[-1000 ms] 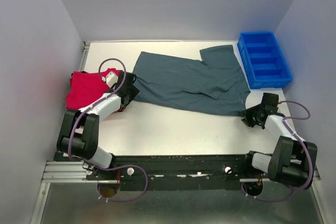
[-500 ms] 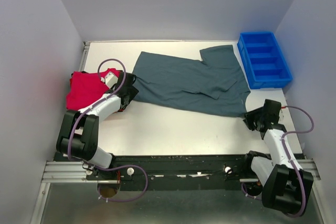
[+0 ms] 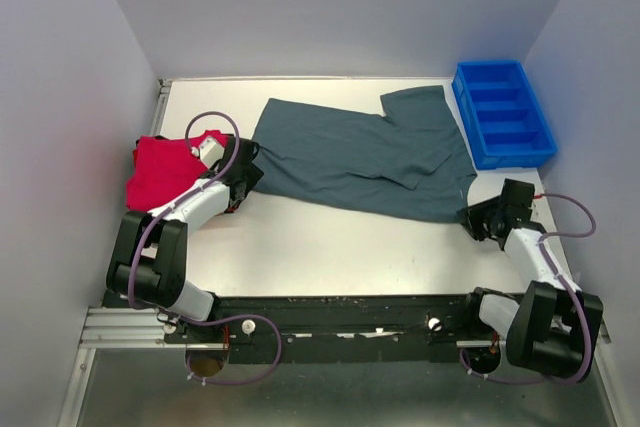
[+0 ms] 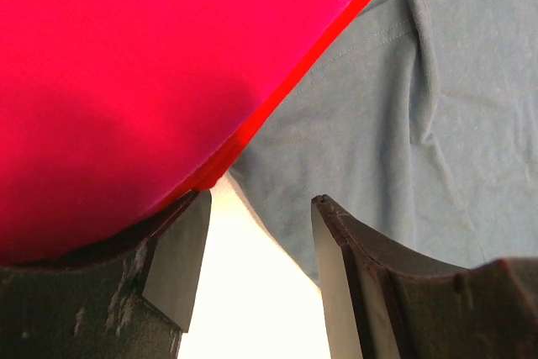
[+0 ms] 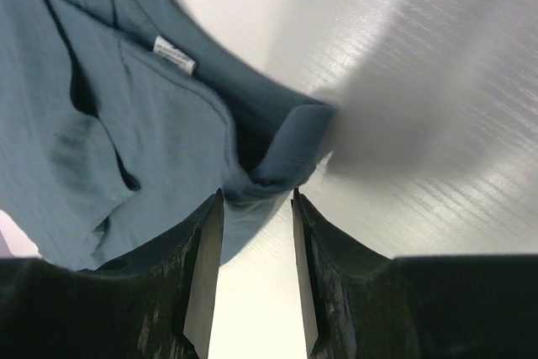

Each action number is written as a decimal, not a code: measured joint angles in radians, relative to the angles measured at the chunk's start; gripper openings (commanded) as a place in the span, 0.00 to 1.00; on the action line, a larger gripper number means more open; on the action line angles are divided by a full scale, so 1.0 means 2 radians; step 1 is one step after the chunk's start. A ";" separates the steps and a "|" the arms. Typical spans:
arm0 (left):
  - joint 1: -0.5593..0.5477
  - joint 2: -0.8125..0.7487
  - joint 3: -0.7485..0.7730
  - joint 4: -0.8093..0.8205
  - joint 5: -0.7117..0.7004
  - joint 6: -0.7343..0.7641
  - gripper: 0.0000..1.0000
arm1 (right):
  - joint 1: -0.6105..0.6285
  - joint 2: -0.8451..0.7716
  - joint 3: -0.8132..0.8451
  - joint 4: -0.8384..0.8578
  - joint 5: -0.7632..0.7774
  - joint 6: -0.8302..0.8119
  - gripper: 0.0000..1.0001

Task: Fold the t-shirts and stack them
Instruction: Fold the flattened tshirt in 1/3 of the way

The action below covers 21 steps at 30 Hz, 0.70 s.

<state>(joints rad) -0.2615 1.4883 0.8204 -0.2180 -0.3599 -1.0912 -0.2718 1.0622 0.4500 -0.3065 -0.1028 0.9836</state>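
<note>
1. A blue bin, split into several compartments, sits on the bench beyond the right end effector, at the far right corner. The cloth just beside it lies outside its wall.
2. The left end effector rests low on the bench with its fingers moderately apart and nothing clamped between them. A red t-shirt, folded into a rectangle, lies to its left, and a dark grey-teal t-shirt, spread out and rumpled, stretches away to its right.
3. The right end effector holds its fingers at a narrow gap, and the near right corner of the grey-teal t-shirt lies at its tips. Whether the pads touch the cloth cannot be told.
4. The left wrist view shows bare bench between the fingers of the left end effector. The red t-shirt's edge runs just ahead of the left finger, and the grey-teal hem meets that edge ahead of the gap.
5. The right wrist view shows the right end effector facing a curled-over corner of grey-teal cloth. A small white label is sewn further in, a detail too small to see from above.
</note>
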 measured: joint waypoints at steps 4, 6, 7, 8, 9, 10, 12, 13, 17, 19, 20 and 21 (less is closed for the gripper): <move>0.000 0.000 0.000 0.000 0.000 0.001 0.65 | 0.000 0.032 0.003 0.001 0.007 0.005 0.43; 0.000 0.000 0.000 0.000 0.000 0.002 0.65 | 0.000 0.046 0.003 0.000 0.008 0.006 0.41; 0.000 0.000 0.000 0.000 -0.001 0.002 0.65 | 0.000 0.049 0.003 -0.001 0.009 0.007 0.40; 0.000 0.000 0.000 0.000 -0.001 0.003 0.65 | 0.000 0.051 0.003 -0.001 0.010 0.009 0.37; 0.000 0.000 0.000 0.000 -0.001 0.003 0.65 | 0.000 0.051 0.003 -0.001 0.012 0.010 0.26; 0.000 0.000 0.000 -0.001 -0.002 0.003 0.65 | 0.000 0.049 0.003 -0.001 0.014 0.011 0.14; 0.000 0.000 0.000 -0.001 -0.002 0.003 0.65 | 0.000 0.044 0.000 -0.001 0.019 0.015 0.03; 0.000 0.000 0.000 -0.001 -0.002 0.004 0.65 | 0.000 0.043 -0.001 -0.001 0.020 0.016 0.03; 0.000 0.000 0.000 -0.001 -0.002 0.005 0.65 | 0.000 0.036 -0.001 -0.003 0.030 0.019 0.03; 0.000 0.000 0.000 -0.001 -0.003 0.005 0.65 | 0.000 0.035 -0.001 -0.005 0.034 0.018 0.03; 0.000 0.001 0.000 -0.001 -0.003 0.005 0.65 | 0.000 0.034 -0.001 -0.007 0.035 0.017 0.02; 0.000 0.002 0.001 -0.001 -0.003 0.005 0.63 | 0.000 0.033 0.000 -0.009 0.038 0.015 0.01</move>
<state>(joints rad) -0.2615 1.4925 0.8215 -0.2199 -0.3653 -1.0817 -0.2710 1.1290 0.4500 -0.3248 -0.0277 1.0138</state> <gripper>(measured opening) 0.651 0.052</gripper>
